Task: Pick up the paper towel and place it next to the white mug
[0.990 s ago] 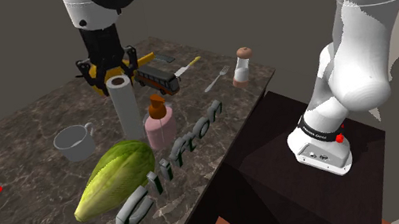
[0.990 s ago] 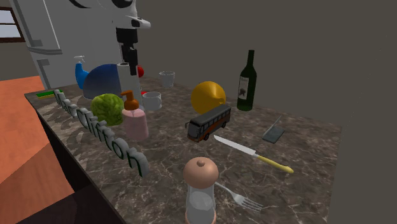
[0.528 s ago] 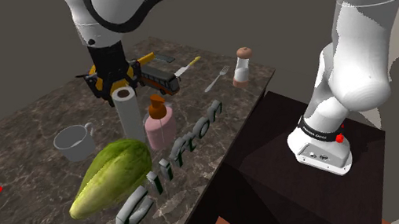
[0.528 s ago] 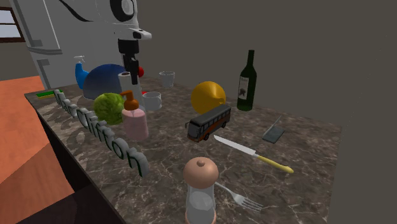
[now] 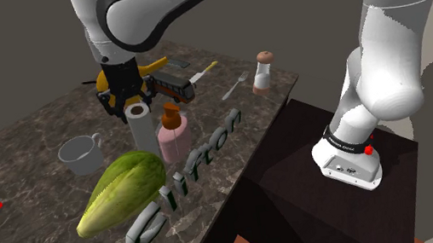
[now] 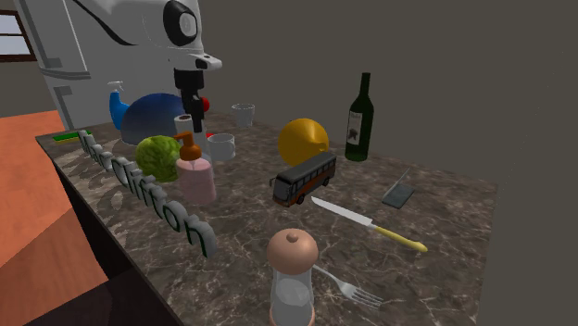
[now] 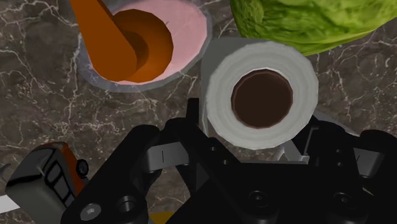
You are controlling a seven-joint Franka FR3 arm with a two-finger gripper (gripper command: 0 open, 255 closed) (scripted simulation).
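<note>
Compared with a second ago, the arm [image 5: 157, 12] has dropped a fair bit. Its forearm sits lower over the tabletop [image 5: 28, 141]. The gripper [image 5: 129, 100] was already around the roll's top end and has come down with it.

Pose-wise, the arm climbs straight up off the stand [image 5: 300, 183], loops over, and comes back down with the hand pointing squarely at the tabletop. In the wrist view you look right down the roll's brown core, so hand and roll are lined up.

The lettuce [image 5: 121, 193] looks like it's turned a touch since then. It lies along the edge that carries the big letters [image 5: 195, 166].

The roll stands upright a little in from that lettered edge, roughly halfway along it. Its top shows lower in both outside views than it did a second ago. I can't see its foot, because the lettuce and the pink bottle [image 5: 172, 139] cover it. The bottle is just beside the roll.

The mug [image 5: 81, 153] is near the roll on the opposite side from the bottle, not touching it. The toy bus [image 5: 174, 85] is past the gripper, toward the far edge.

The fingers [image 7: 195, 124] are spread wide, one on either side of the roll's top and close against it.
</note>
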